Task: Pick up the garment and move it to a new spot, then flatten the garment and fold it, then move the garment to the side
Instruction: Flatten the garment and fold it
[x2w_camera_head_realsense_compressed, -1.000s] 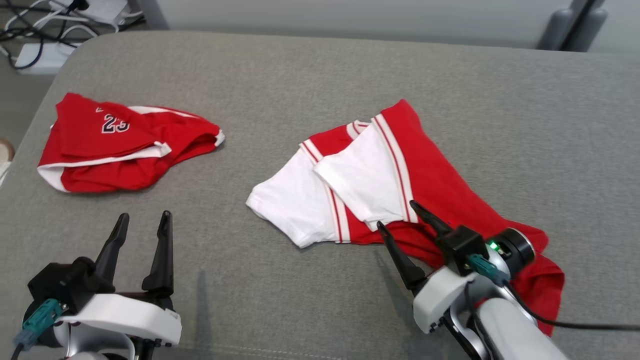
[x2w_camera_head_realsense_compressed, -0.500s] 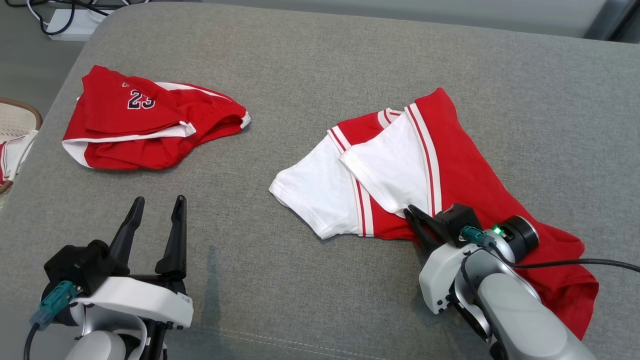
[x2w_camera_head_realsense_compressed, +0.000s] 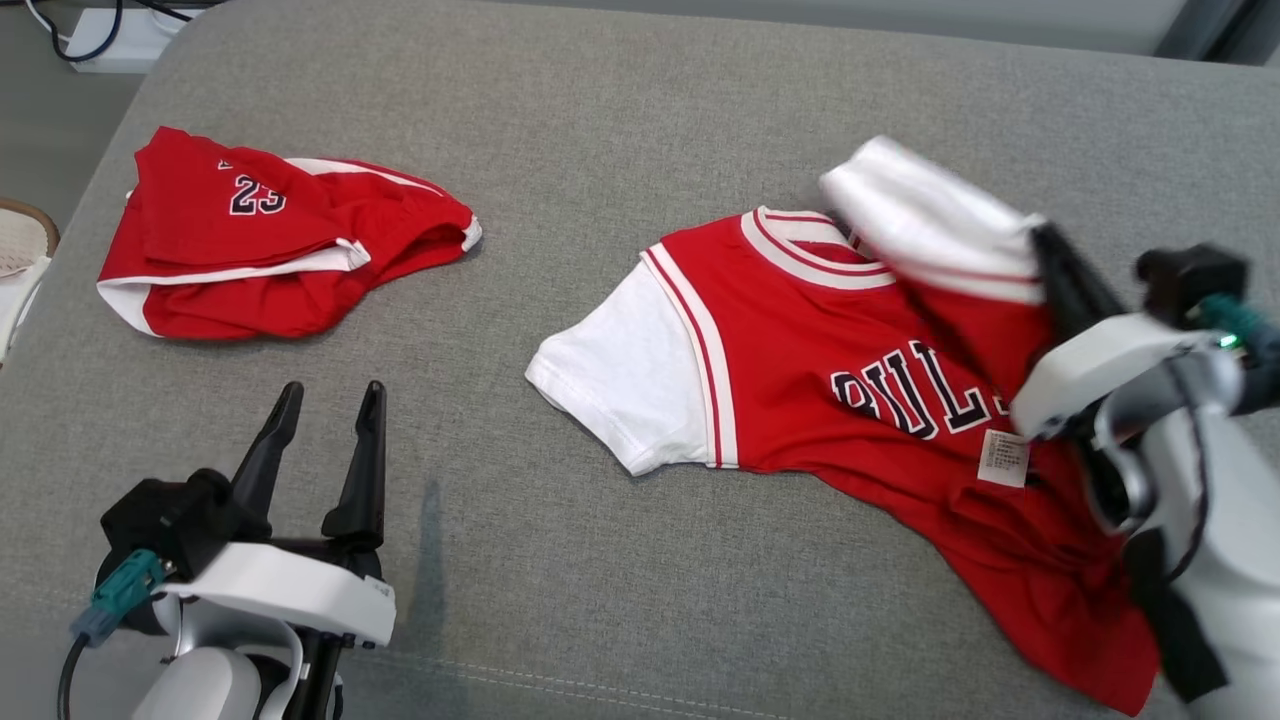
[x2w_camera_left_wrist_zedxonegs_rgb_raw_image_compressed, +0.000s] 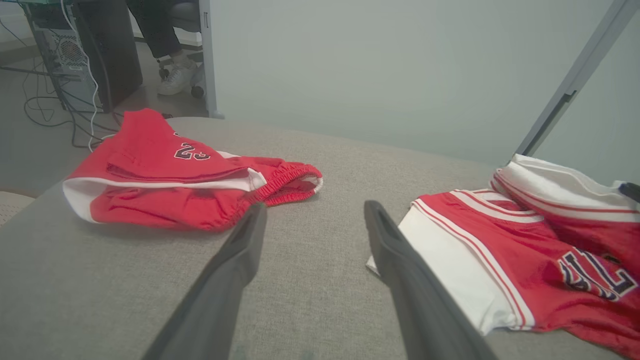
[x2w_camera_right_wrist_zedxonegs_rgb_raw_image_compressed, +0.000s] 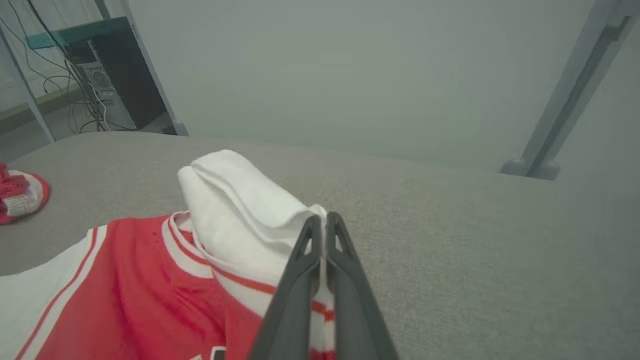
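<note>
Soft, even light; a faint shadow lies beside the left gripper (x2w_camera_head_realsense_compressed: 333, 392). Motion blur smears the right gripper (x2w_camera_head_realsense_compressed: 1045, 240) and white sleeve (x2w_camera_head_realsense_compressed: 920, 215)

A: Right gripper (x2w_camera_head_realsense_compressed: 1042, 240)?
B: Upper right, blurred. Fingers together on the white sleeve (x2w_camera_head_realsense_compressed: 920, 225) of the jersey (x2w_camera_head_realsense_compressed: 800, 370); sleeve raised over the chest.
A: Rest of the jersey?
B: Front up on the grey cushion (x2w_camera_head_realsense_compressed: 600, 120). Dark lettering partly covered; white tag (x2w_camera_head_realsense_compressed: 1003, 458) below it.
A: Left gripper (x2w_camera_head_realsense_compressed: 332, 392)?
B: Lower left, fingers apart, holding nothing. Red shorts (x2w_camera_head_realsense_compressed: 270, 245), "23", well apart at upper left.
</note>
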